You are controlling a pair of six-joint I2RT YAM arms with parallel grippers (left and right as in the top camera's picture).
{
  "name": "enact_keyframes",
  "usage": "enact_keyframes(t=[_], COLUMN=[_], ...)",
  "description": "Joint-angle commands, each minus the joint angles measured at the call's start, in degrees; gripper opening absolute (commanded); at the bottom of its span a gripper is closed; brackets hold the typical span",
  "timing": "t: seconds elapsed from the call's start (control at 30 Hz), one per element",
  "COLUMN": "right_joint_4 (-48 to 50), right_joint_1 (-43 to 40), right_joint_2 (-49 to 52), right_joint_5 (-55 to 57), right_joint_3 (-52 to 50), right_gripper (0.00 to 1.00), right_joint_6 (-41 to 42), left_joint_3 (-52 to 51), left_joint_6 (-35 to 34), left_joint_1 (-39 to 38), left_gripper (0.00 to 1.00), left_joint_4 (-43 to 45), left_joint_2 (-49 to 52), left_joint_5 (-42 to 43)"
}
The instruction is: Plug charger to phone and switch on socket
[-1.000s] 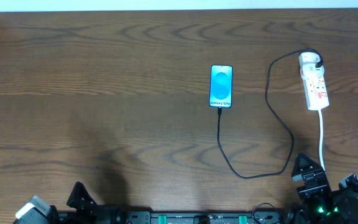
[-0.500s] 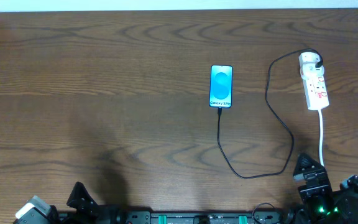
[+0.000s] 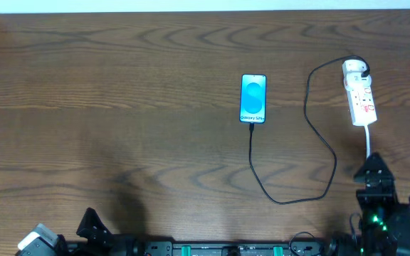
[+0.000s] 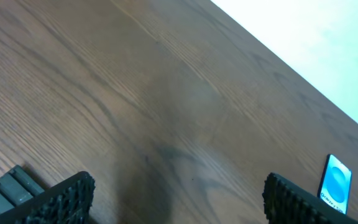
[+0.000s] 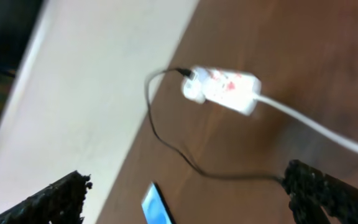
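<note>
The right gripper point(image 5: 185, 177) hangs with its jaws spread wide and nothing between them, well above the near right corner of the tabletop point(image 3: 119, 107). The white cord point(image 3: 368, 146) runs out from under it towards the far edge. That cord joins the socket point(image 3: 361, 99), a narrow white strip with red marks lying near the right edge. The white plug adapter point(image 3: 354, 69) sits in the socket's far end. From the adapter the charger point(image 3: 251, 149) loops as a thin black cable back towards the near edge and then up to the phone point(image 3: 253, 98), meeting the phone's near end. The phone lies flat, right of the tabletop's middle, its blue screen lit. The left gripper point(image 4: 179, 183) is at the near left corner, also spread wide and empty, well apart from all of these.
</note>
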Motion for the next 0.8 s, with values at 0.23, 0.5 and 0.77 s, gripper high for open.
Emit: enact_keyframes(t=[0.23, 0.5, 0.77], right_joint_4=[30.4, 38.01, 38.14], right_joint_1=[0.44, 0.96, 3.91], right_joint_2=[-0.11, -0.15, -0.17], right_joint_5=[-5.46, -6.45, -6.47], right_joint_3=[-14.32, -19.71, -21.81], right_gripper=[0.99, 0.99, 0.99], right_joint_6=[-6.56, -8.2, -11.28], left_joint_3=[0.07, 0.07, 0.07], left_joint_6=[-0.44, -0.44, -0.44], left_joint_1=[0.28, 0.28, 0.28], left_gripper=[0.87, 0.88, 0.87], left_joint_4=[0.13, 0.15, 0.15], left_joint_2=[-0.39, -0.39, -0.39], left_joint_5=[-0.5, -0.5, -0.5])
